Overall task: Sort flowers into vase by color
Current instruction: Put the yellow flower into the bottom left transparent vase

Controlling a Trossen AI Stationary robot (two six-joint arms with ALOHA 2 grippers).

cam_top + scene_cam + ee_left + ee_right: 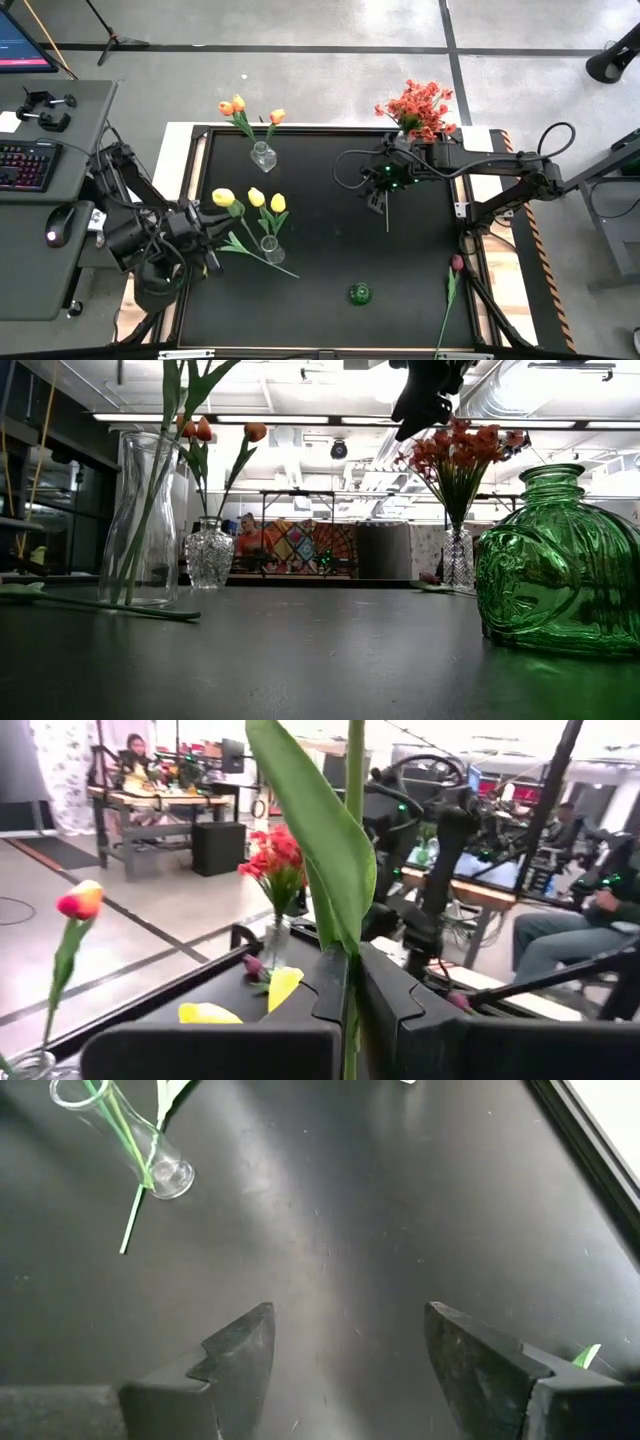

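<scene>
- The left gripper (205, 250) sits at the table's left edge, its fingers closed on the green stem (352, 1010) of a yellow tulip (222, 198); the stem stands upright.
- Just beside it, a tall clear vase (270, 248) holds two more yellow tulips (267, 201).
- A small clear vase (262, 155) near the far edge holds three orange tulips (233, 105), standing well apart from the left arm.
- The red-orange blossom spray (420, 108) stands in a vase at the far right corner, close to the right arm's wrist.
- The right gripper (345, 1355) hangs above the mat right of centre, fingers spread wide with nothing between them, only bare dark surface below.
- A green glass vase (360, 294) stands alone near the front edge, with open mat on all sides.
- A dark pink tulip (457, 264) lies against the table's right rim (478, 260), its stem running toward the front corner.
- The middle of the black mat (320, 215) is open between the two arms.
</scene>
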